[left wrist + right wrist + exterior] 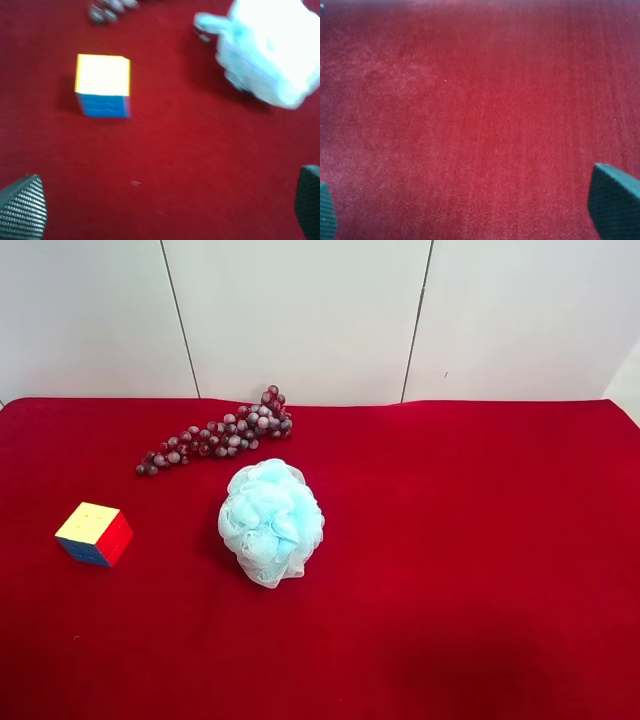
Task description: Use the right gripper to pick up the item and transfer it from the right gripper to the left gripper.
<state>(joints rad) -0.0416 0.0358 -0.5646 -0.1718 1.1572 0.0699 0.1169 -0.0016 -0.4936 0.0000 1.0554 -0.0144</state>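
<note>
Both arms lie outside the high view; the puff (270,50) is blurred and edge-cropped.

Both my arms are out of the high cam's frame, so only my wrist cams show anything of me. My right gripper (475,210) is spread wide: one finger tip at the frame's lower left corner, the other at the lower right, w/ nothing btwn them. My left gripper (167,210) is the same, tips at both lower corners, wide apart, holding nothing.
</note>
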